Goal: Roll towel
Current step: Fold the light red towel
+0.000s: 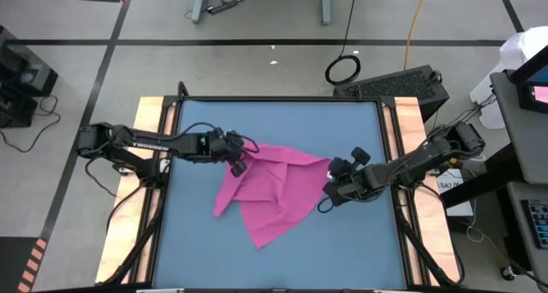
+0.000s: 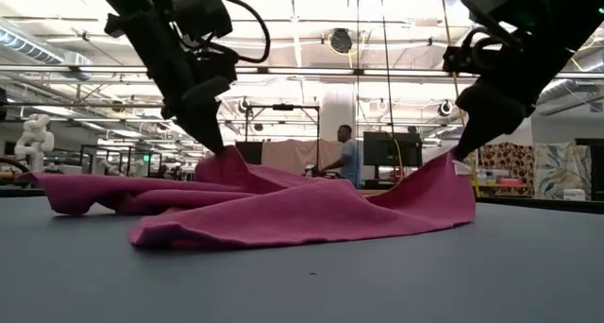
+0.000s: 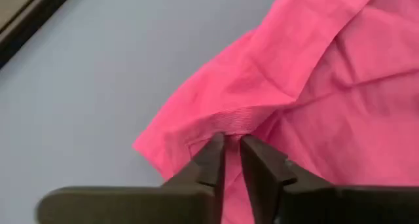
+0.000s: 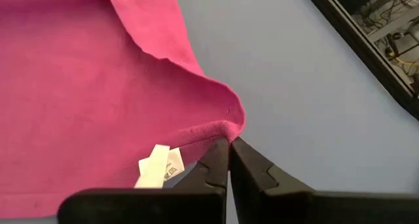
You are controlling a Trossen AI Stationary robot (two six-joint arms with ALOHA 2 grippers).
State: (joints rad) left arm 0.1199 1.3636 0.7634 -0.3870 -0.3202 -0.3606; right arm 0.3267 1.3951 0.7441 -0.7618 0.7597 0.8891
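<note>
The magenta towel (image 1: 270, 190) lies crumpled and partly folded over itself near the middle of the blue tabletop (image 1: 197, 259), not yet spread flat and with no roll started. The left gripper (image 1: 237, 162) sits at the towel's upper left corner, its fingers slightly parted and opening to let go of a bunched hem, as the left wrist view shows (image 3: 232, 149). The right gripper (image 1: 332, 188) is at the towel's right corner, fingers closed on the hem there (image 4: 227, 145), right beside the small white tag (image 4: 159, 165). In the low view both corners are lifted off the tabletop while the rest of the towel sags onto it in loose folds.

The step in hand looks like straightening the towel before rolling. To do it well, both grippers should hold the hem and draw their corners apart evenly, away from the towel's centre, keeping the edge between them taut so the fold across the middle opens out. Lifting a little higher would let the doubled layer fall free; pulling too hard risks slipping the thin hem out of either pinch. Laying the towel down flat and square to the tabletop's edges should make a tight, even roll easier.
</note>
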